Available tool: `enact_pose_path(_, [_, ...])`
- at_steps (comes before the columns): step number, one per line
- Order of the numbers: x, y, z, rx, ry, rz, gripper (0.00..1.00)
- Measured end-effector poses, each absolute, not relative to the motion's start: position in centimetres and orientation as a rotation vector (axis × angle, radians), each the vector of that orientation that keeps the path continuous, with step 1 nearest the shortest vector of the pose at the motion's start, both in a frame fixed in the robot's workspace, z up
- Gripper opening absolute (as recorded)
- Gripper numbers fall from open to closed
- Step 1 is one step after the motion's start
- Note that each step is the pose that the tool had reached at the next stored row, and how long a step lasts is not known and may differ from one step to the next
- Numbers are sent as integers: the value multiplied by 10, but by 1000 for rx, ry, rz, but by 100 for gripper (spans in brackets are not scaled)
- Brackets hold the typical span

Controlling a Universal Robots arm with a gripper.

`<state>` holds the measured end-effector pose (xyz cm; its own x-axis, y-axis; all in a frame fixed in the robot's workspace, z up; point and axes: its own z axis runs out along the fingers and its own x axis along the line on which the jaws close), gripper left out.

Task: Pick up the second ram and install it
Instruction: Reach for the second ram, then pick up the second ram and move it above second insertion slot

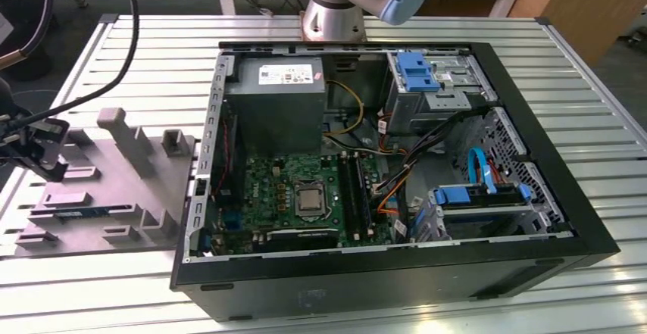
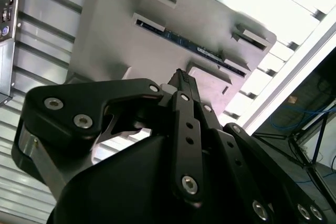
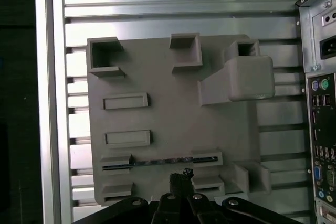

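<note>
End effector (image 3: 181, 175) near edge-up second ram (image 3: 157, 162)

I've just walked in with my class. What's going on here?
A robot arm's gripper, jaws shut and empty, hangs over the grey fixture that sits beside the open computer case. The second ram lies in a slot of that fixture, just ahead of the gripper, not yet picked up.

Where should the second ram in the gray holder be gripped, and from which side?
Grip the second ram by its exposed top edge near mid-length, across its flat faces, coming straight down. It stands on edge in the gray holder, whose blocks flank both ends, so likely only the middle is free.
</note>
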<state>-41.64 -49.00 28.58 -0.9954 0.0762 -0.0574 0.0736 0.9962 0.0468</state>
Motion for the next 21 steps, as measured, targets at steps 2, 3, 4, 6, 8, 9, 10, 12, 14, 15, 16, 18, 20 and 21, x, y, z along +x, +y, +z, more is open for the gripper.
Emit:
enact_pose_path(2, [-418,-490,285,116,3080,69,11])
enact_pose_path(3, [-418,-490,285,115,3080,69,11])
enact_pose_path(4, [-418,-490,285,116,3080,69,11])
enact_pose_path(6, [-418,-490,285,116,3080,69,11])
enact_pose_path(8, [-418,-490,285,116,3080,69,11])
enact_pose_path(9, [-418,-490,285,116,3080,69,11])
enact_pose_path(10, [-418,-490,285,116,3080,69,11])
enact_pose_path(12, [-419,-490,285,116,3080,69,11])
enact_pose_path(14, [-419,-490,285,116,3080,69,11])
enact_pose_path(15, [-419,-490,285,115,3080,69,11])
enact_pose_path(16, [-419,-490,285,115,3080,69,11])
enact_pose_path(18, [-419,-490,285,108,3080,69,11])
enact_pose_path(20, [-419,-490,285,80,3081,70,11])
enact_pose_path(21, [-419,-490,285,55,3082,71,11])
